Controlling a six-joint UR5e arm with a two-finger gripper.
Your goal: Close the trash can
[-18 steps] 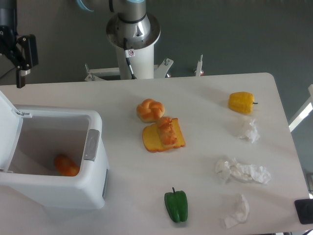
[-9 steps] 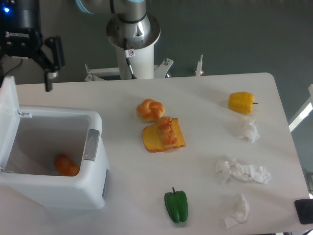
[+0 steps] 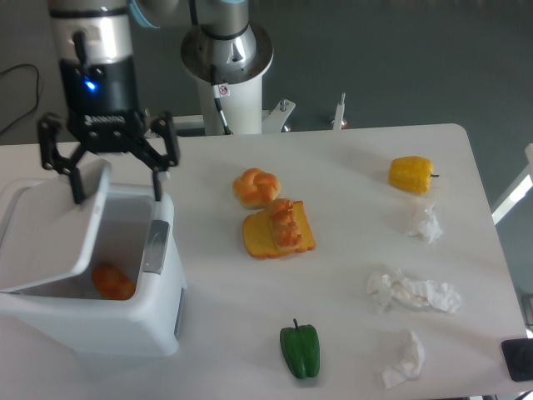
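- Directly beneath the gripper (image 3: pixel 116 185): trash can (image 3: pixel 125 321), lid (image 3: pixel 46 233) tilted, roughly half shut.
- Gripper spread wide, grasping nothing, one finger seemingly against lid.
- Closing step midway; next, probably press lid down flat.

No legible text or labels
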